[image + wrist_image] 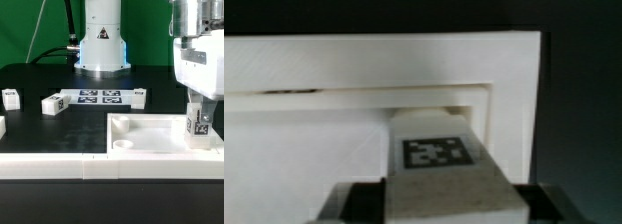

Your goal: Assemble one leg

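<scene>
A white leg (199,120) with a black-and-white tag stands upright in the corner of the large white square tray-like piece (150,132) at the exterior view's right. My gripper (198,100) is shut on the leg from above. In the wrist view the leg (438,150) runs from between my fingers (358,200) down to the tray's inner corner (464,95). Two more loose legs (54,102) (10,98) lie on the black table at the exterior view's left.
The marker board (100,97) lies flat behind the tray, before the robot base (102,45). A small white part (139,95) sits at its end. A white edge strip (60,165) runs along the front.
</scene>
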`<state>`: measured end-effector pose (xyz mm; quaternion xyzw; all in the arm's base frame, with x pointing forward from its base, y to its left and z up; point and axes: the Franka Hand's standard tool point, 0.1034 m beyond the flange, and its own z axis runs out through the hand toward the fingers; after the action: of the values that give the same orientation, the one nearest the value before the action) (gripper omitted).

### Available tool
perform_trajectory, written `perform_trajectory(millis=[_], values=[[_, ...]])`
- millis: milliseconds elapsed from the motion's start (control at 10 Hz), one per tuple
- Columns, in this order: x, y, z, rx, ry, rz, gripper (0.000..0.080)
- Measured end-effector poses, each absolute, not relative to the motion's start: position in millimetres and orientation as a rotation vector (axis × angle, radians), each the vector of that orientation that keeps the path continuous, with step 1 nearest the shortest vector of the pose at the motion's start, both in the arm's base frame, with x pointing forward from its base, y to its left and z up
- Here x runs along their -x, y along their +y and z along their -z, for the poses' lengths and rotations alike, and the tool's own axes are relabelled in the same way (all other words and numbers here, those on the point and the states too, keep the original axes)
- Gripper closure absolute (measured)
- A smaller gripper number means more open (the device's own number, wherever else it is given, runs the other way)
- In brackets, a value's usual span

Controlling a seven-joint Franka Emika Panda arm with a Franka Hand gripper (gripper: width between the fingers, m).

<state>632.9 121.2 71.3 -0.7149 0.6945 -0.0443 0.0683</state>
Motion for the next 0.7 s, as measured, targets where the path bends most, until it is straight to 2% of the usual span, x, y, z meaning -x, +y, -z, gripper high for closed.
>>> perform_trajectory(millis=[100,200,300,700], values=[[-632.7,121.8,-71.3,2.155,2.09,0.133,0.0281],[-632.6,123.5,-71.4,2.229,2.017,0.142,0.0281],[-632.2,124.3,-71.8,2.401,1.83,0.15,0.0178],[-632.2,122.5,-71.4,2.82,1.172,0.192,0.0151]])
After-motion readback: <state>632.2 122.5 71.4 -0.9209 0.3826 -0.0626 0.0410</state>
